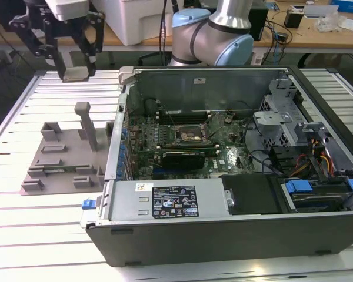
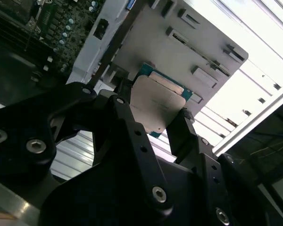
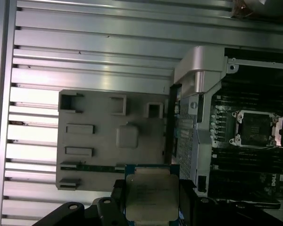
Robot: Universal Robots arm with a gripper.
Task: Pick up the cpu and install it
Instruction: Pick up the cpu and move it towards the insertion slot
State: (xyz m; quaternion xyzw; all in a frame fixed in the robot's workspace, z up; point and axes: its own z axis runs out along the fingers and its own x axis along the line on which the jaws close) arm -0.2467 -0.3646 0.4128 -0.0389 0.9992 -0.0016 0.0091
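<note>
My gripper (image 1: 76,71) hangs high above the table at the exterior view's left, beyond the grey tray (image 1: 59,161). It is shut on the cpu (image 1: 76,73), a flat square chip with a silvery top and a thin green rim. In both wrist views the cpu (image 2: 156,100) (image 3: 151,194) sits between the two black fingers (image 2: 181,132), held by opposite edges. The motherboard socket (image 1: 191,136) (image 3: 254,129) lies open inside the computer case, well off to the exterior view's right of the gripper.
The open computer case (image 1: 223,235) stands on the slatted aluminium table (image 1: 23,229), its side wall (image 1: 119,141) between the tray and the motherboard. A grey post (image 1: 87,124) rises from the tray. Cables, drive bays and a silver-grey power supply crowd the case.
</note>
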